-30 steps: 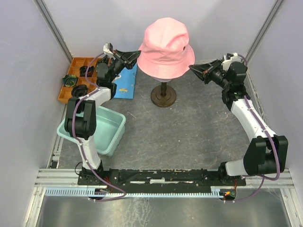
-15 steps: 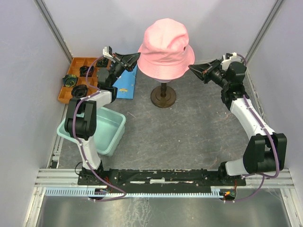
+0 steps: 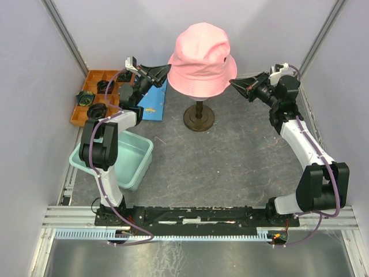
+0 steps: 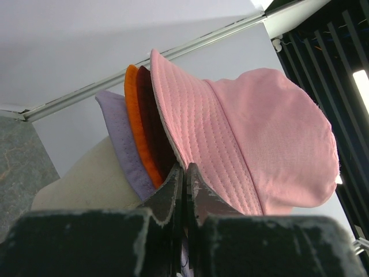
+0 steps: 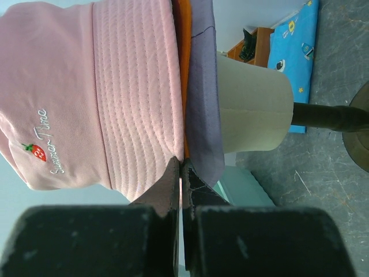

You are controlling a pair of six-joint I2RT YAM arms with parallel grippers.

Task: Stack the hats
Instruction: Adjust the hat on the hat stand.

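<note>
A pink hat (image 3: 202,55) tops the pile on a cream mannequin head (image 4: 86,179). Under its brim (image 4: 253,133) the left wrist view shows the edges of a dark red hat (image 4: 153,115), an orange hat (image 4: 135,115) and a lavender hat (image 4: 118,133). My left gripper (image 3: 167,68) is shut, its tips (image 4: 185,167) pinching the pink brim's left edge. My right gripper (image 3: 232,82) is shut on the brim's right edge (image 5: 180,161), next to the orange (image 5: 183,34) and lavender (image 5: 203,86) brims. A cream-beige hat does not show.
The mannequin head stands on a dark stand (image 3: 199,115) at mid table. A blue patterned cloth (image 3: 153,104) lies to its left. Left of that is an orange compartment tray (image 3: 92,73). A teal bin (image 3: 135,167) sits by the left arm. Walls close in on three sides.
My left gripper has barely moved at the pink brim's left edge, then held still. The right gripper and the hat pile have barely moved.
</note>
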